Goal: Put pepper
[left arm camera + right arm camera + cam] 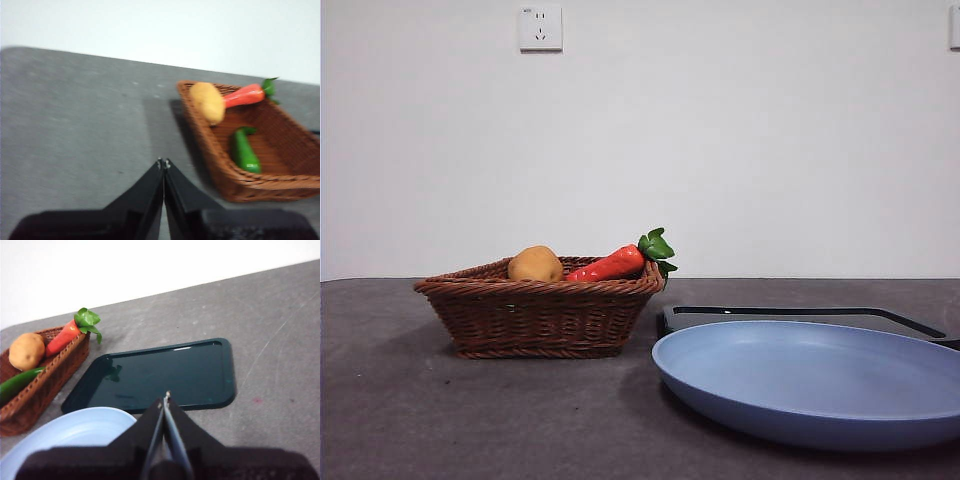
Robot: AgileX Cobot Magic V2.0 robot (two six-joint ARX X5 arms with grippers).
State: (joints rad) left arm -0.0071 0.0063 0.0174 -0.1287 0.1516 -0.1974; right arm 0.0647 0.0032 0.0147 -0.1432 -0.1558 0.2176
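Note:
The glossy green pepper (244, 150) lies on the floor of the brown wicker basket (235, 185), also seen as the pepper (20, 381) from the right wrist. From the front the basket (540, 310) hides it. My left gripper (163, 163) is shut and empty, above the grey table beside the basket. Shut and empty too, my right gripper (165, 399) hovers short of the dark tray (165, 375). Neither arm shows in the front view.
A tan potato (535, 264) and a red vegetable with a green leafy top (620, 260) rest in the basket. A pale blue plate (815, 385) sits at the front right, with the dark tray (810, 315) behind it.

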